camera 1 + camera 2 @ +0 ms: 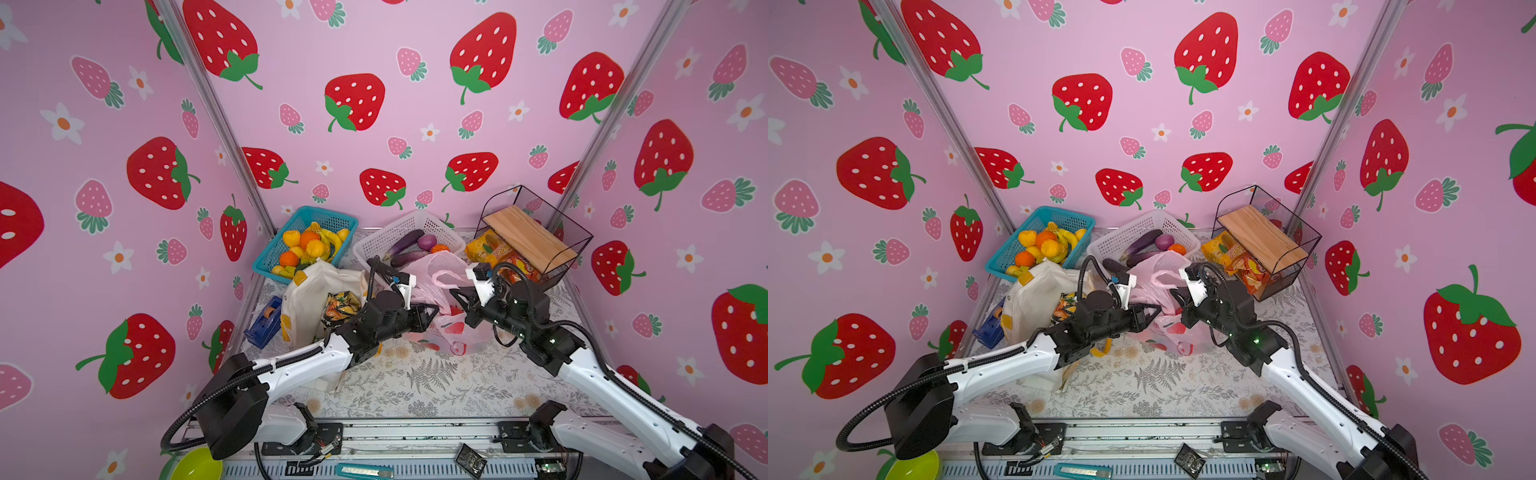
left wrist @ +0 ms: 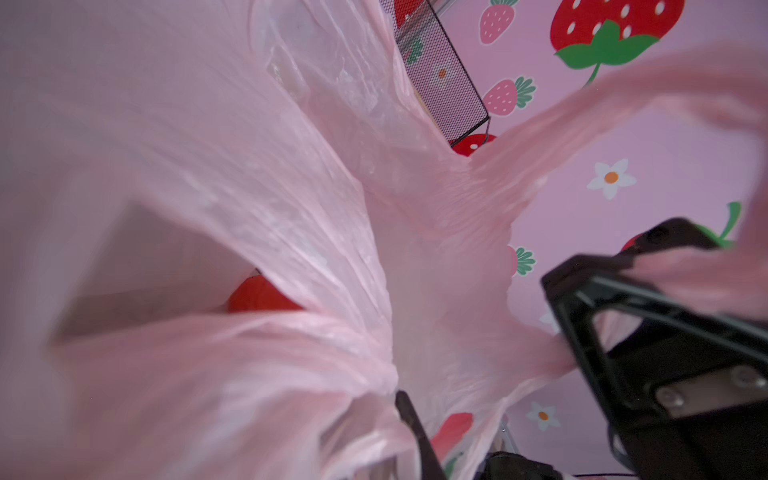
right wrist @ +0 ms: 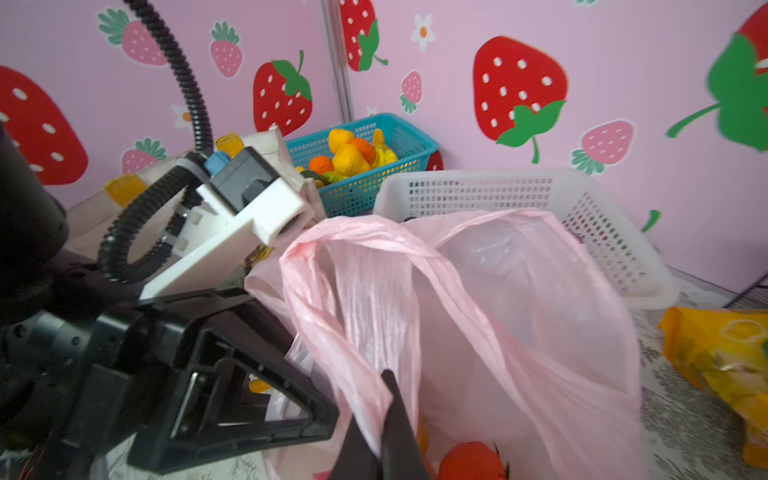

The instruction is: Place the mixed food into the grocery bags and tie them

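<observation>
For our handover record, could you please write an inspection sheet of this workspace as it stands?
Surface: fern-print tablecloth, crowded at the back.
Job's things: pink bag open, red tomato inside; white tote holding snack packets; yellow packets at the wire rack.
Clutter: blue basket of fruit, white basket, tape dispenser, green bowl, utility knife.
Grippers: right gripper, jaws shut on the pink bag's handle; left gripper against the bag, jaws unclear.
Cables: black conduits; loose wires at the base rail.
Surroundings: strawberry-print walls.
</observation>
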Available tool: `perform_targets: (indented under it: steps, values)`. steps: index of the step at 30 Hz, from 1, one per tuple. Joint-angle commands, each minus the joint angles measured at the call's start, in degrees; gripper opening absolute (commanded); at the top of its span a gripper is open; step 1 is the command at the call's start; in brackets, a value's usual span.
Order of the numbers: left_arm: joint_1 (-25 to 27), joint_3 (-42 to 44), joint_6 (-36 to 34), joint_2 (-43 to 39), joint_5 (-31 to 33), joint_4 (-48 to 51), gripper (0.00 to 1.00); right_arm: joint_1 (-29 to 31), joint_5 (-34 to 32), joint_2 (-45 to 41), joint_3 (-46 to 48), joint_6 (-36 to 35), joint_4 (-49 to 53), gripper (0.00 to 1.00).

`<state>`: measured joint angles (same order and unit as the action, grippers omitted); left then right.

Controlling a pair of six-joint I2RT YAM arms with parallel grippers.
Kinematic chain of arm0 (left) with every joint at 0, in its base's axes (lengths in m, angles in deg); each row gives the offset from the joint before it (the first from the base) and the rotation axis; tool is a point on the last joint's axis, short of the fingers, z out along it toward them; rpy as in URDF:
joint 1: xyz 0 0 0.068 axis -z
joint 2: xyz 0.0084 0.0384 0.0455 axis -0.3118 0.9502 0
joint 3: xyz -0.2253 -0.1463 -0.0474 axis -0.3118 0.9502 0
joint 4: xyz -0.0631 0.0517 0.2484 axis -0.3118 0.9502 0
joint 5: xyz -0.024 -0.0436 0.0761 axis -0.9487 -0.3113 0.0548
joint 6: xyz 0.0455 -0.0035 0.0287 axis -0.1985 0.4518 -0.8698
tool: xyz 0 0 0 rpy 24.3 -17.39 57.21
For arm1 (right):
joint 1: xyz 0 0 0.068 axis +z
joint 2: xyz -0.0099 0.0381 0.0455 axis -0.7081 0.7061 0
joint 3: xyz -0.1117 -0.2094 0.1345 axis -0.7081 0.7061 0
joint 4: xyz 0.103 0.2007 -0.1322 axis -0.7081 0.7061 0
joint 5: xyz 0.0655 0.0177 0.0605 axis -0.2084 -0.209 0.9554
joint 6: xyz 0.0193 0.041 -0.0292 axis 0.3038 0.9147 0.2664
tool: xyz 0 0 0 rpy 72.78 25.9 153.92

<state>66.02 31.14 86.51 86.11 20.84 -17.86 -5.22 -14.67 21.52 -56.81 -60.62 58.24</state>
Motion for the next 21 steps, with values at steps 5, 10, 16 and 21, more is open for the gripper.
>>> perform_targets:
  steps: [5, 10, 16, 21]
  values:
    - [0.11, -4.74, -22.00, -12.55, 11.92, 16.92, 0.55, -0.57, -9.53, -7.05, 6.28, 6.45, -8.25, 0.00]
    - [0.13, -10.26, -38.27, -15.92, 15.26, 24.98, 0.62, -0.57, -8.53, -9.86, 10.94, 8.18, -14.52, 0.00]
    - [0.13, -24.12, -58.74, -6.92, 12.48, 38.66, 0.63, -0.56, -8.57, -13.71, 15.35, 10.80, -20.39, 0.00]
    - [1.44, -37.57, -71.46, 3.42, 3.17, 57.19, 0.65, -0.57, -9.13, -15.27, 16.48, 11.47, -20.52, 0.00]
